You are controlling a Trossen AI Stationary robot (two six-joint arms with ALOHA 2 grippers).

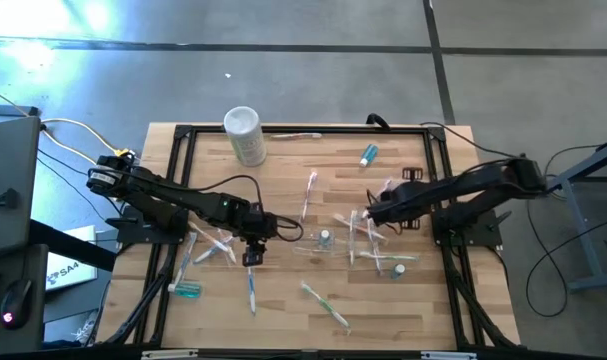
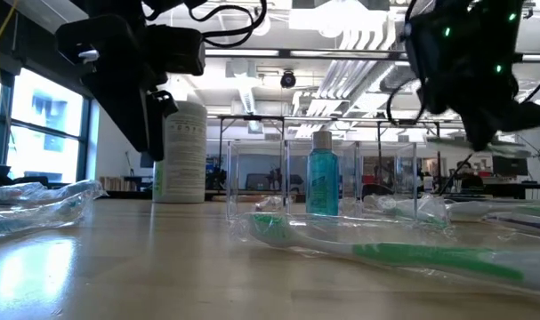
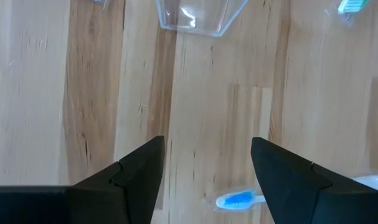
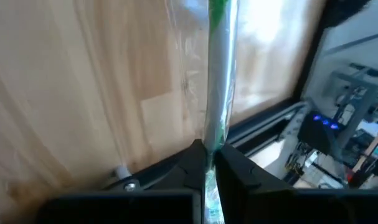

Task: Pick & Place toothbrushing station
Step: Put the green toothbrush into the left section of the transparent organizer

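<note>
In right fingers [image 4: 207, 163], toothbrush [image 4: 217, 87] lengthwise, seemingly

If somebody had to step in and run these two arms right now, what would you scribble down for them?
Right gripper: shut on a wrapped green toothbrush, right of the table's middle.
Left gripper: open, empty, over bare wood near a blue toothbrush.
Clear cup: mid-table, a small teal bottle in it.
Other toothbrushes and a teal tube lie scattered.
Done: one brush gripped. Left: placing it, then all the rest.
</note>
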